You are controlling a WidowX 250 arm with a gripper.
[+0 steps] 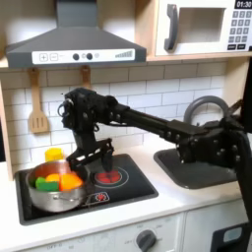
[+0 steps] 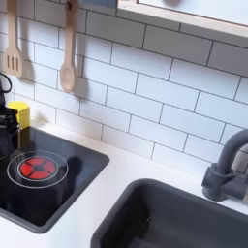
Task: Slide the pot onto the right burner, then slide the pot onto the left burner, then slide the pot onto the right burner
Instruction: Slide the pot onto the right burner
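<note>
**Resting position of the pot on the stove top**

Sitting on the black stove top (image 1: 128, 187), the pot (image 1: 54, 190) lies toward the first exterior view's left, between the stove's front-left area and its centre. Orange, green and yellow toy food pieces fill it. The pot covers the zone where one printed burner would lie, so that burner cannot be made out in the first exterior view.

The gripper (image 1: 87, 159) is lowered just beside the pot's rim, on the first exterior view's right of it. Its fingers are dark against the dark stove, and they are spread, not pinched on the rim. The black arm runs from the gripper up and across to the first exterior view's right.

The red burner with the solid centre (image 1: 110, 177) lies uncovered, just beside the pot on the first exterior view's right. In the second exterior view the same burner (image 2: 41, 169) appears closer, with its rings distinct.

A small yellow block (image 1: 56, 155) stands behind the pot in the first exterior view. The second exterior view shows a yellow block (image 2: 21, 114) at its left edge, a wooden spoon (image 2: 68, 60) hanging on the tiled wall, a dark faucet (image 2: 226, 170) and the sink basin (image 2: 184, 218).
</note>
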